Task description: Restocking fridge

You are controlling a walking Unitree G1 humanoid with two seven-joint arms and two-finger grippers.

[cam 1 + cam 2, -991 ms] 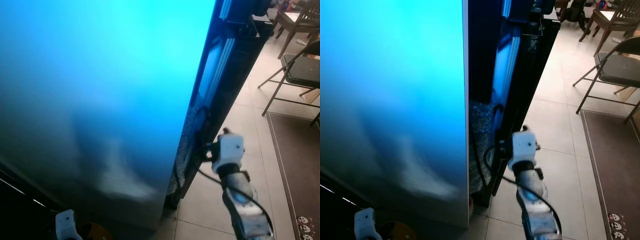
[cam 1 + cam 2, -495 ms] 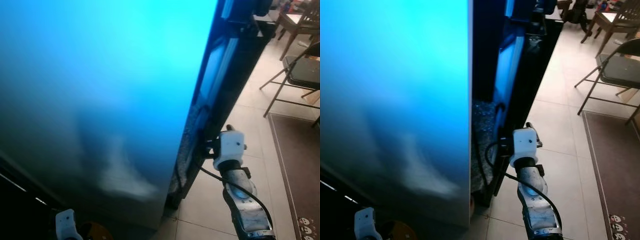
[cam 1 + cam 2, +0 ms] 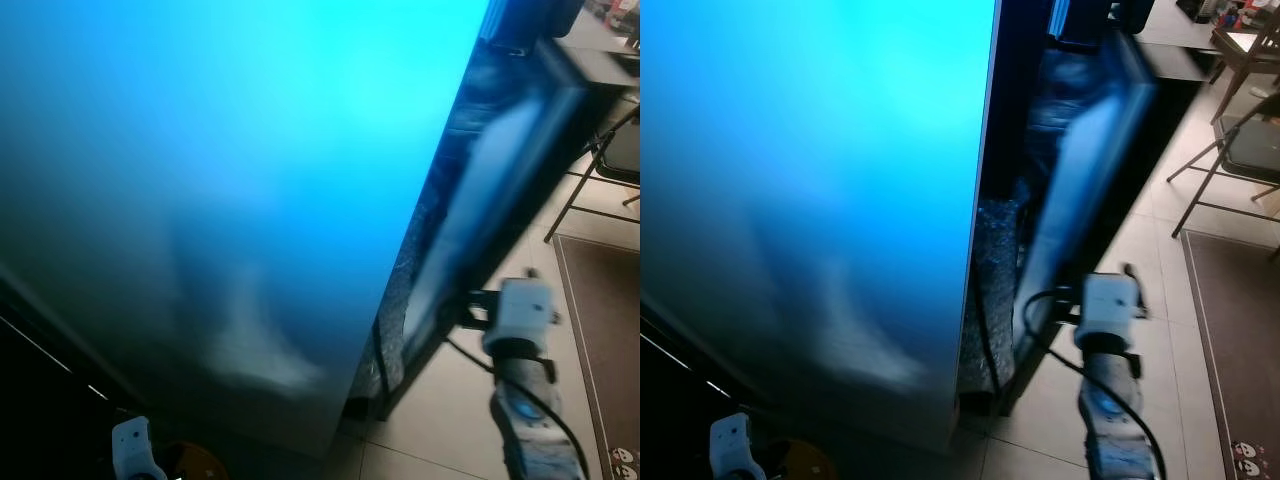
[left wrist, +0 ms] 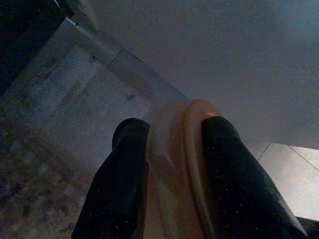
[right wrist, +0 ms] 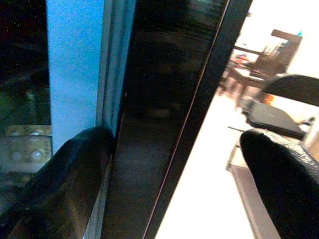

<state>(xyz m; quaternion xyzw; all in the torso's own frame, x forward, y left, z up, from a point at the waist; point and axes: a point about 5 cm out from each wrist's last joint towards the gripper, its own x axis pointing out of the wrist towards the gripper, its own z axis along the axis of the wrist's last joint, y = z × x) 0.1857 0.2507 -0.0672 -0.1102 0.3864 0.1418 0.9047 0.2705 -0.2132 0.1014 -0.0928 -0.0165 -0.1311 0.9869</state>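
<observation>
Straddling fridge door (image 5: 169, 124) edge: right hand (image 5: 174, 169); folding chair (image 3: 1240, 150) beyond.

fridge side panel (image 3: 200, 180) — a blurred blue glare, cut off at the top and left edges. fridge door (image 3: 1080, 190) smeared by motion, its inner shelves unreadable. right gripper (image 5: 169, 164) with fingers spread either side of the door edge (fingertips in frame). pale yellowish object (image 4: 172, 164) clamped by the left gripper (image 4: 169, 144) — too dim to identify. folding chair (image 3: 1240, 160) cropped at the right.
</observation>
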